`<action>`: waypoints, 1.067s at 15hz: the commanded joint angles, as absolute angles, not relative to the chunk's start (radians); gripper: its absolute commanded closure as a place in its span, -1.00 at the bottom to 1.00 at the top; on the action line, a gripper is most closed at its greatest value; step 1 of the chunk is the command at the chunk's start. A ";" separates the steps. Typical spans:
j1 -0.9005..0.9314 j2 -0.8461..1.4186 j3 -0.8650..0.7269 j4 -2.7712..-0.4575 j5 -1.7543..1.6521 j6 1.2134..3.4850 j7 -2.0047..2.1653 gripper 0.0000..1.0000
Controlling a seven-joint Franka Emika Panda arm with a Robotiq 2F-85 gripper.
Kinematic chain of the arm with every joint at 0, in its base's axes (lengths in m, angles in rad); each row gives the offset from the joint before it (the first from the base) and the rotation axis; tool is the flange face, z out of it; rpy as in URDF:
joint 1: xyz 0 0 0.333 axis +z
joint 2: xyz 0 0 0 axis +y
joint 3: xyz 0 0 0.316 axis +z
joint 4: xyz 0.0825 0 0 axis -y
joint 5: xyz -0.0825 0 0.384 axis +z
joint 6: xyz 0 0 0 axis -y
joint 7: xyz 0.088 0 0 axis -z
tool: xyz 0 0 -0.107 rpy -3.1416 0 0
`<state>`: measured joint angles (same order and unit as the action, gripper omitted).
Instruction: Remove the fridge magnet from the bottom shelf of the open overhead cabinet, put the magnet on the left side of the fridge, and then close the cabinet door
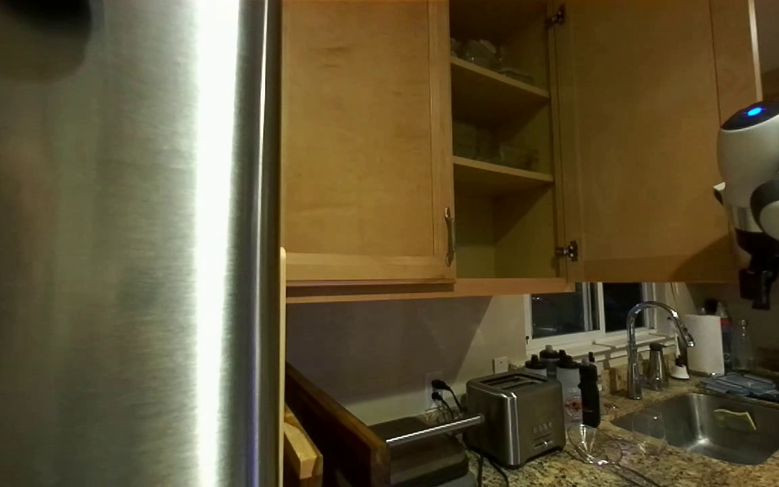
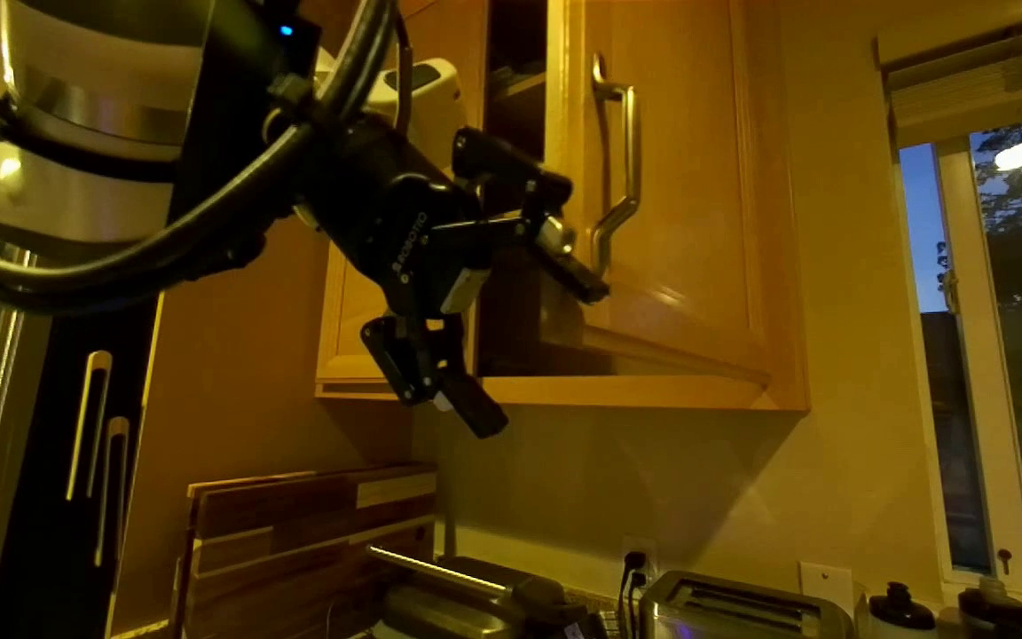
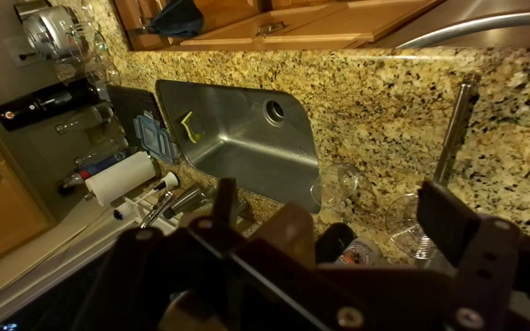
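Pincer (image 2: 546, 359): jaws spread wide, gripping nothing; marked "ROBOTIQ".
Bottle (image 3: 360, 252): orange logo (image 3: 355, 256), lettering too small.
Cabinet door (image 2: 680, 204): stands open.

— Cabinet door (image 2: 680, 222), near the pincer (image 2: 539, 355)?
— Top cut off.
— Fridge (image 1: 105, 270), left of the pincer in an exterior view?
— Cut by three edges.
— Shelf contents (image 1: 481, 54), higher than the pincer?
— Indistinct.

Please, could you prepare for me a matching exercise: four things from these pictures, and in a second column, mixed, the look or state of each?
1. Toaster
2. Cabinet door
3. Gripper
4. Paper towel roll

A. jaws apart, holding nothing
B. white, standing upright
C. silver-coloured, slots on top
D. standing open

Right pairs: 1-C, 2-D, 3-A, 4-B
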<state>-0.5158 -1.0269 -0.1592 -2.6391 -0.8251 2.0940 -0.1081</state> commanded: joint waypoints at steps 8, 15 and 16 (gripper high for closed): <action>-0.108 -1.056 -0.073 -2.566 -0.842 1.854 -0.076 -1.00; 0.072 -1.040 -0.027 -2.511 -0.817 1.820 -0.115 -1.00; 0.095 -1.032 -0.032 -2.498 -0.818 1.853 -0.135 -1.00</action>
<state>0.0275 -1.0956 -0.0136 -2.5711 -0.7998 1.7830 -0.0780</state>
